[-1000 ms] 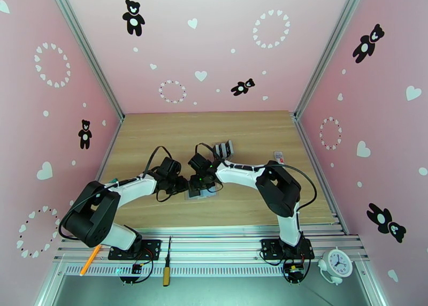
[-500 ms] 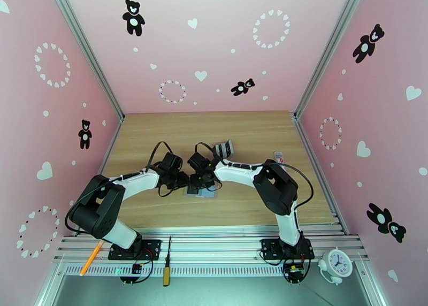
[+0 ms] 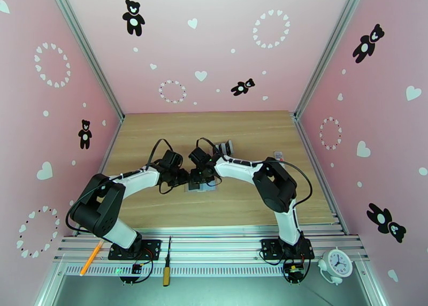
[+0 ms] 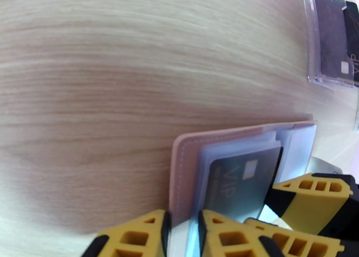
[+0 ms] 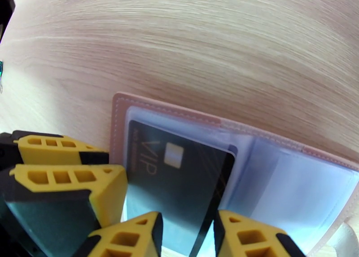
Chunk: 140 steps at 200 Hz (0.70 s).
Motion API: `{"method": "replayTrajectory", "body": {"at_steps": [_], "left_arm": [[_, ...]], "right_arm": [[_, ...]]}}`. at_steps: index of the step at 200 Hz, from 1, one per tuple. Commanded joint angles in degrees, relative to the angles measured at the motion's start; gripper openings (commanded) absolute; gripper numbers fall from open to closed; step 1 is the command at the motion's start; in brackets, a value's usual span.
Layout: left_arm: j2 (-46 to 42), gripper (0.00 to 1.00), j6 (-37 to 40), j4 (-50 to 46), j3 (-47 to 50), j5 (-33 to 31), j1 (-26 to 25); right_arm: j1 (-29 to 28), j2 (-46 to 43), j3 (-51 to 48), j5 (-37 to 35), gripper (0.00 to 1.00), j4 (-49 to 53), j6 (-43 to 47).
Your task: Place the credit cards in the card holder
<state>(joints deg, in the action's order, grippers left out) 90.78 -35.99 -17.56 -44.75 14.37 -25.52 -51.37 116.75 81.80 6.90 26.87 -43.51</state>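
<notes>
The card holder (image 5: 188, 114), tan-pink with clear bluish sleeves, lies open on the wooden table (image 3: 160, 136); the top view has the card holder (image 3: 206, 189) at the table's middle. My left gripper (image 4: 184, 233) is shut on its left cover edge and a sleeve. A black credit card (image 5: 175, 177) marked VIP sits partly inside a sleeve, my right gripper's fingers apart over it. The same credit card (image 4: 238, 186) appears in the left wrist view, beside a right fingertip (image 4: 314, 195). In the top view the left gripper (image 3: 184, 180) and the right gripper (image 3: 197, 182) meet over the holder.
A clear rack (image 3: 224, 148) with upright dark cards stands just beyond the holder; the left wrist view has the rack (image 4: 332, 42) at its upper right. A small white item (image 3: 278, 155) lies near the right wall. Bare wood stretches to the left and far side.
Both grippers and the card holder have shifted slightly toward the far side. The left arm has stretched forward and its elbow has moved right.
</notes>
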Motion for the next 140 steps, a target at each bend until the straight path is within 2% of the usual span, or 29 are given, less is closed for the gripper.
{"method": "replayTrajectory", "body": {"at_steps": [1, 80, 140], "left_arm": [[0.0, 0.28, 1.4, -0.2, -1.6, 0.6, 0.5], [-0.6, 0.36, 3.1, -1.6, -1.6, -0.2, 3.1], [-4.6, 0.36, 4.2, -4.1, -1.5, 0.1, 3.4]], "right_arm": [[-0.1, -0.1, 1.3, 0.2, 0.36, 0.1, 0.9], [1.2, -2.3, 0.2, -0.9, 0.37, 1.4, 2.2], [1.9, -7.1, -1.8, -2.4, 0.37, 2.8, 3.8]]}}
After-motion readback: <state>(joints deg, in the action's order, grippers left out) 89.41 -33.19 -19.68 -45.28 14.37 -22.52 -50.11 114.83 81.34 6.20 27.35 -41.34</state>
